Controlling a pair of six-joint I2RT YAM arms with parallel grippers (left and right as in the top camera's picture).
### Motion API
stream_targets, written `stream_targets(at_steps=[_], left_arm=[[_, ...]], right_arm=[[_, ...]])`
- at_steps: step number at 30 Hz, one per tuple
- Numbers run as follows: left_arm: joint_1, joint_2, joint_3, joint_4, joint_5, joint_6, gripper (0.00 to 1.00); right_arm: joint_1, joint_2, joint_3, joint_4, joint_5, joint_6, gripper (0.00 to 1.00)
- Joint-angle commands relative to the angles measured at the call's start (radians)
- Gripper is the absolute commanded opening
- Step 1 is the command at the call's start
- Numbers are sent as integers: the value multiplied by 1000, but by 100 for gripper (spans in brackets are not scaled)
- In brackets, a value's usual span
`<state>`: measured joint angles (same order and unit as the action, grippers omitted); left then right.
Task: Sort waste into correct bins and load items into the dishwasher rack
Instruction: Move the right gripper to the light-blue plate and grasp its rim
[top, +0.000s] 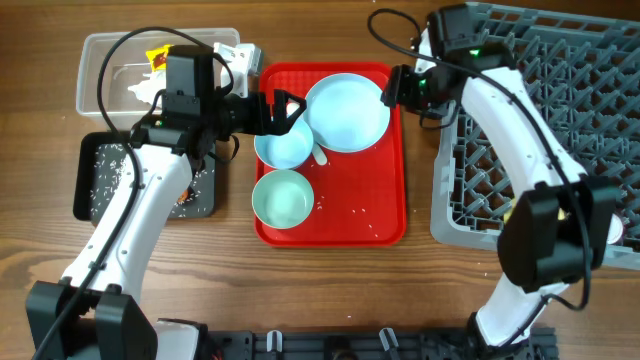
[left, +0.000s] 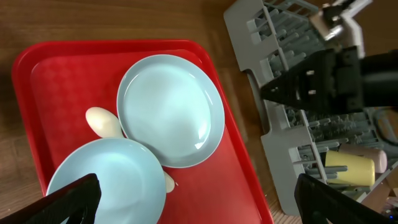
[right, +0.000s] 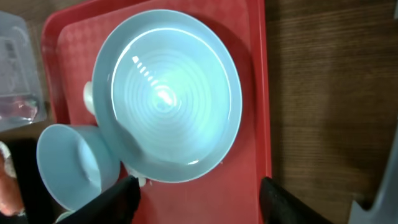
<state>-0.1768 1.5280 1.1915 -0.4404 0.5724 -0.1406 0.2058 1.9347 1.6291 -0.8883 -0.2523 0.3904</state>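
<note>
Seemingly wooden table (top: 330, 300), red tray (top: 388, 200), rack (top: 600, 80)

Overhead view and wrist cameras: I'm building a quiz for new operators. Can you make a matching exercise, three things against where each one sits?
Things
1. plate
2. yellow cup
3. yellow wrapper

Places
A. in the clear bin
B. in the dishwasher rack
C. on the red tray

Pairs: 1-C, 2-B, 3-A
</note>
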Motion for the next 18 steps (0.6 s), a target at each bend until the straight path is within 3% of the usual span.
stream_targets(at_steps=[1, 12, 18], left_arm=[[-3, 8, 3, -10, -11, 5, 100], [-3, 8, 3, -51, -47, 5, 100], [-3, 8, 3, -51, -47, 5, 100]], right_arm=[[40, 72, -5, 28, 63, 40, 57], [66, 153, -5, 55, 133, 82, 54], [66, 170, -5, 85, 134, 93, 43]])
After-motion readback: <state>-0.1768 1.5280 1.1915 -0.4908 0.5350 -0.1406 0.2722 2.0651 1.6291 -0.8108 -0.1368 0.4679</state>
